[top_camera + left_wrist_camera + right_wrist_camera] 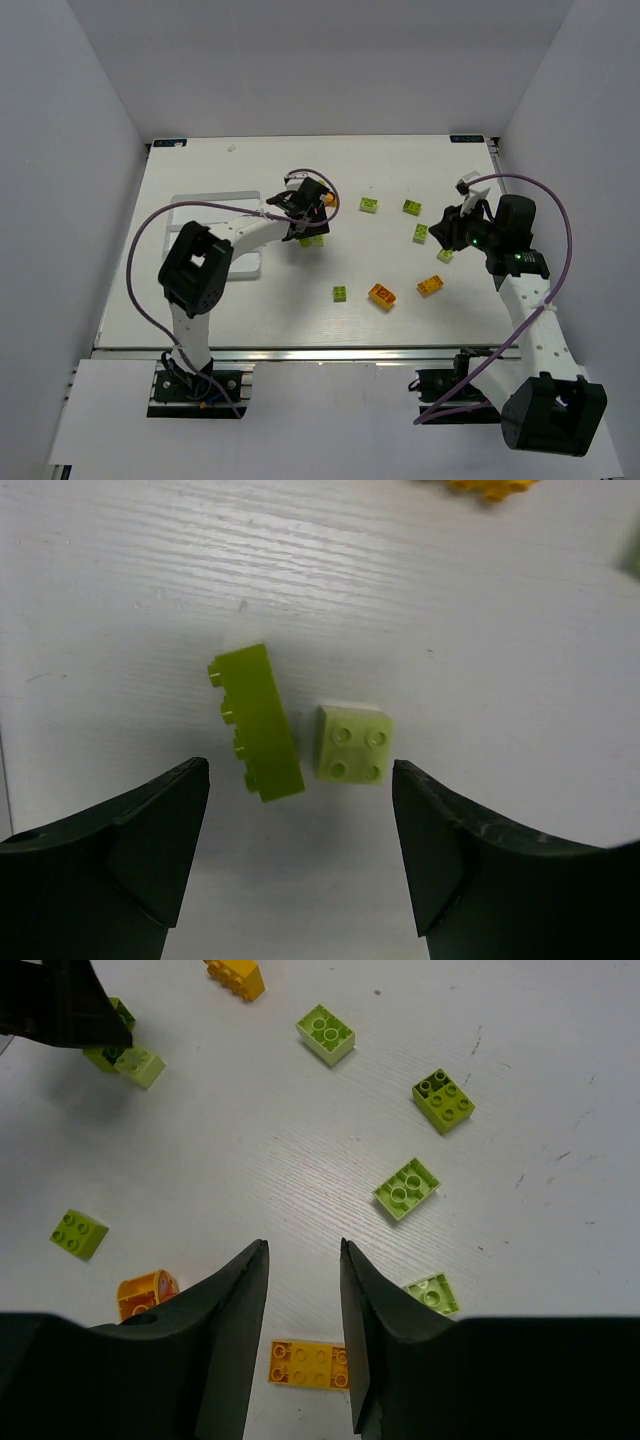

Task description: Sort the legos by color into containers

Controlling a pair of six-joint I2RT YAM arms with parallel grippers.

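Observation:
My left gripper (306,212) (300,780) is open and empty, hovering over two legos. These are a lime green long brick (255,720) lying on its side and a pale green square brick (353,743), both just ahead of the fingertips. My right gripper (447,228) (305,1250) is open with a narrow gap and empty, above the table. A flat orange brick (305,1365) lies under it. Green bricks (407,1188) (432,1293) lie near it. The white tray (200,198) sits at the left, partly hidden by the left arm.
More green bricks (369,205) (412,207) (341,293) and orange ones (382,295) (430,285) are scattered across the table's middle and right. An orange brick (329,202) lies by the left gripper. White walls enclose the table.

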